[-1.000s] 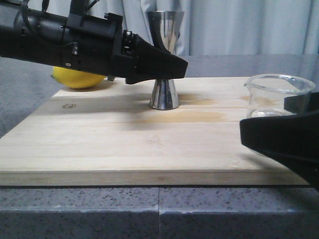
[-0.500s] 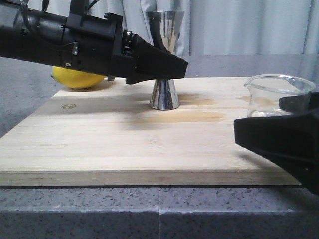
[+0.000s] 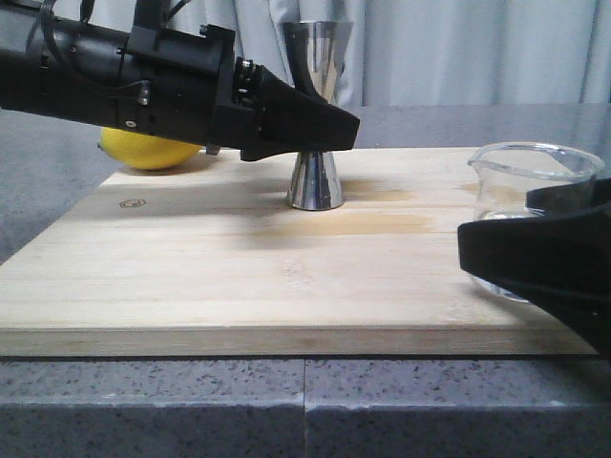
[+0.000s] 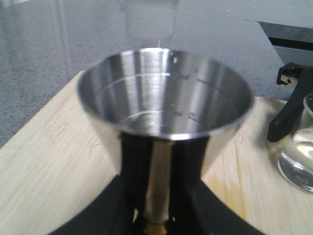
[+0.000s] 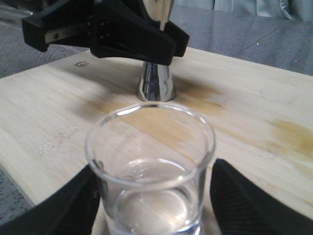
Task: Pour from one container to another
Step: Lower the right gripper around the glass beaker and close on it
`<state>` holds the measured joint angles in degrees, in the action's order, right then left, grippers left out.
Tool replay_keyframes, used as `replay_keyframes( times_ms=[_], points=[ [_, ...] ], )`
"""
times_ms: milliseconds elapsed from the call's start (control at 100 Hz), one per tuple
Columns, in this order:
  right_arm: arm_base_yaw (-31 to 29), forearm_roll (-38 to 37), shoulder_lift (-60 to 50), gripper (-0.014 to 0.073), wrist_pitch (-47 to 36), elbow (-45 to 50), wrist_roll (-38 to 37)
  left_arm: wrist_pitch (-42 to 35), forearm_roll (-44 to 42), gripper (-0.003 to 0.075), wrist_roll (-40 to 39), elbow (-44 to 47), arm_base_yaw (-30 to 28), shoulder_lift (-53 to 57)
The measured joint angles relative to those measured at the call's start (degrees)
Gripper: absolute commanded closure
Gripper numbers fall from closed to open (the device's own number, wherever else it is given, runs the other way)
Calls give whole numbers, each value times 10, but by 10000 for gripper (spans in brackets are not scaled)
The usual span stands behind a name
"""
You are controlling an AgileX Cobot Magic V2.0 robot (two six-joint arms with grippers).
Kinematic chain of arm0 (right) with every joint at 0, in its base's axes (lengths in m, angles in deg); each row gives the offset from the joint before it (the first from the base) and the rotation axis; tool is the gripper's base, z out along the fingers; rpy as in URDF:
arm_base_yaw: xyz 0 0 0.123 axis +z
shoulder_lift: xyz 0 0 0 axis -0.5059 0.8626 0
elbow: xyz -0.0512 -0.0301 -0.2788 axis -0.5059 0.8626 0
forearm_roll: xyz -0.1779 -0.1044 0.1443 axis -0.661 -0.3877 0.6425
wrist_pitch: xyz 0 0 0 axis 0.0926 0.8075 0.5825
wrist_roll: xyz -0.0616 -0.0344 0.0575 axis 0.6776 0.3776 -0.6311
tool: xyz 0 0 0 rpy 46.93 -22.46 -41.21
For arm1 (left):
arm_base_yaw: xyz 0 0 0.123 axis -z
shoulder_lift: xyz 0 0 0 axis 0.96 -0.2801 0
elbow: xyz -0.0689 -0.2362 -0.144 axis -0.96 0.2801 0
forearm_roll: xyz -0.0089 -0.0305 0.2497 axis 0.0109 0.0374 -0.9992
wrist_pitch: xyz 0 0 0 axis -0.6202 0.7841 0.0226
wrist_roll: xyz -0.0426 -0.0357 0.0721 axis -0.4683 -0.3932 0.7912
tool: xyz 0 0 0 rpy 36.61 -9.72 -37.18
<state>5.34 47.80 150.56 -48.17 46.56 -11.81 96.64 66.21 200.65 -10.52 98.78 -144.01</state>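
The steel jigger [image 3: 315, 181] stands upright on the wooden board [image 3: 239, 267], near its back middle. My left gripper [image 3: 334, 129] comes in from the left and is shut on its narrow waist; in the left wrist view the black fingers [image 4: 134, 166] press both sides of the stem below the empty cup [image 4: 166, 98]. The clear glass beaker [image 3: 535, 176] stands at the board's right end with a little clear liquid at its bottom. My right gripper [image 5: 154, 178] is open, one finger [image 5: 63, 205] on each side of the beaker [image 5: 151, 147], close to its wall.
A yellow lemon [image 3: 148, 151] lies behind the left arm at the board's back left corner. A darker wet stain [image 3: 363, 224] marks the board in front of the jigger. The board rests on a speckled grey counter [image 3: 286, 410], with pale curtains behind.
My right gripper shifted slightly and closed a little around the beaker, which stayed put. The left gripper and the jigger have not moved.
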Motion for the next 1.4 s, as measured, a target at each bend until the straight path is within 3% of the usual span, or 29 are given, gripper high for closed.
replay_keyframes(
  times_ms=[1200,1400],
  points=[
    [0,-1,41,169,-29,-17,0,1,0,598,0,0,0,0],
    [0,-1,41,297,-26,-17,0,1,0,598,0,0,0,0]
  ],
)
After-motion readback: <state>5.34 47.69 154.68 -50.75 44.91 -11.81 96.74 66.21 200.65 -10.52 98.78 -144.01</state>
